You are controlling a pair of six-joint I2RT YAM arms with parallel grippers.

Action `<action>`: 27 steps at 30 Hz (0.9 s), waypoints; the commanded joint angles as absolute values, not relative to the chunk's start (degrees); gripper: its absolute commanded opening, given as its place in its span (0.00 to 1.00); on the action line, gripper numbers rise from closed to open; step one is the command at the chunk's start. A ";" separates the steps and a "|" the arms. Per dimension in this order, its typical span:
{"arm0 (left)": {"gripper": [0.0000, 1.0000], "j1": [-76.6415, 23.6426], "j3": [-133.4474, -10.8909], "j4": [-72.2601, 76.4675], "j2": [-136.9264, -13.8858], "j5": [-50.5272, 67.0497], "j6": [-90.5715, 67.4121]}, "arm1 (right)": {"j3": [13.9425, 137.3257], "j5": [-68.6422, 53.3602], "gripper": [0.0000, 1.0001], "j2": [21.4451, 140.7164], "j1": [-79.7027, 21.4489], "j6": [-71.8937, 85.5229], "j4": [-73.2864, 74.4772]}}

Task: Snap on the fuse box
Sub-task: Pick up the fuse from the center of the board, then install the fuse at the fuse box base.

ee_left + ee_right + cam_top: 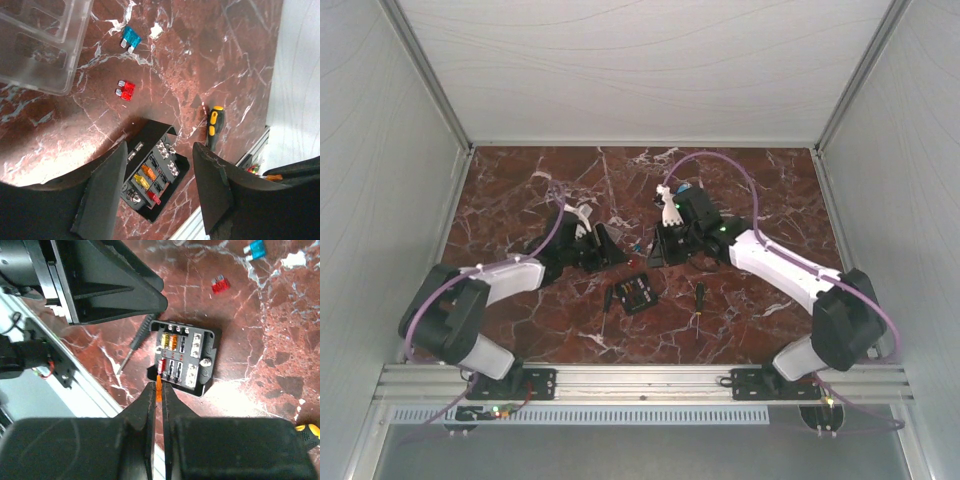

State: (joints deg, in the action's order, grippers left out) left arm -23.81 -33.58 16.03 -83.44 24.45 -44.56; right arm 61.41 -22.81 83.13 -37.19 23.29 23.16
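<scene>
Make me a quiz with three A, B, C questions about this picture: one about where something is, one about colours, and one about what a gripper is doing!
1. Where is the clear lid?
A) Snapped on the fuse box
B) On the table, off the fuse box
C) Under the fuse box

2. What colours are the two loose fuses on the table?
A) One blue fuse, one red fuse
B) Green and yellow
C) Both white

3. What is the right gripper doing?
A) Standing wide open
B) Shut on nothing
C) Shut on a thin orange fuse

Answers: 1 B, the lid lies apart and the fuse box's slots are uncovered. 2 A, both colours show on the marble. 3 C, an orange sliver sits pinched between its fingers.
</scene>
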 commanded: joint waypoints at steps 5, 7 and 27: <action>0.51 -26.72 -38.53 16.79 -90.59 28.26 -40.77 | 67.33 -15.64 0.00 89.04 -41.43 18.12 32.42; 0.48 -27.16 -37.81 17.48 -91.02 29.13 -41.10 | 68.24 -14.61 0.00 90.00 -42.22 17.32 33.03; 0.43 -28.07 -29.18 22.98 -84.75 32.94 -47.42 | 75.09 -8.28 0.00 98.12 -48.74 9.67 38.30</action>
State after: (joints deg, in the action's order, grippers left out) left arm -28.25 -28.99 21.37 -89.01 33.89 -46.24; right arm 72.49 -10.15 96.44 -46.78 12.73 36.62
